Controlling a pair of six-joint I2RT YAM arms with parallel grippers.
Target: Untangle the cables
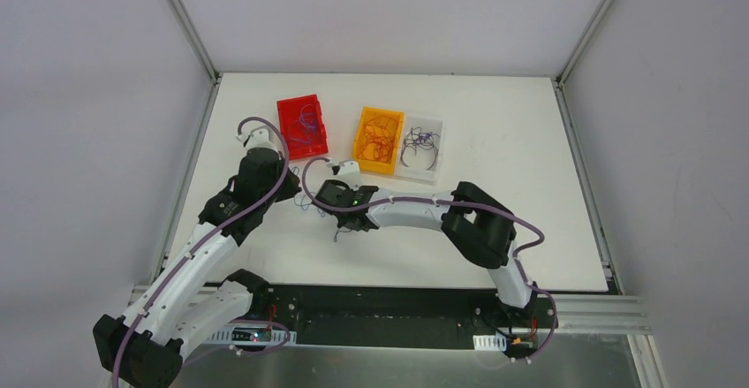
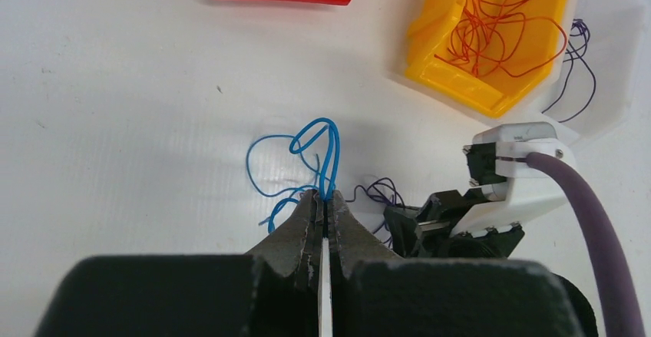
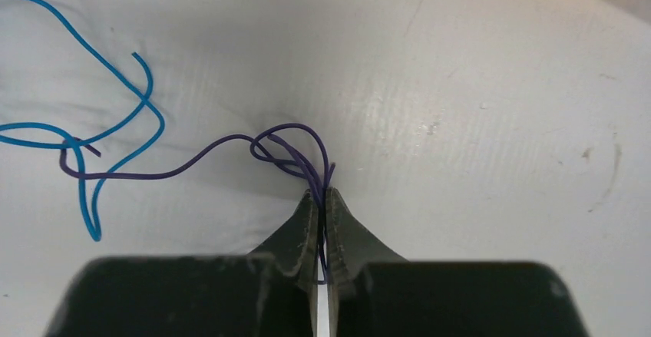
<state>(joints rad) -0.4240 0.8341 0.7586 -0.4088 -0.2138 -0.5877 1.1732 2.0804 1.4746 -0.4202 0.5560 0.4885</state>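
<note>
The left end effector point(image 2: 324, 199) was closed tight on a blue cable point(image 2: 335, 149), whose thick loop rose straight out of the pinched fingertips while thinner blue strands curled over the white surface point(image 1: 512, 158) just beyond. The right end effector point(image 3: 322, 195) was likewise clamped, holding several looped strands of a purple cable point(image 3: 138, 175) between its tips. From there the purple cable ran off to the left and crossed the blue one, the two hooked through each other where they met.

In the top view both end effectors sat close together left of the surface's centre, with the tangle lying between them. Toward the far edge stood a red bin point(image 1: 281, 127), nearer the far-left corner, then a yellow bin point(image 1: 399, 140) holding orange wires. Touching its right side was a clear bin point(image 1: 437, 149) with dark wires.
</note>
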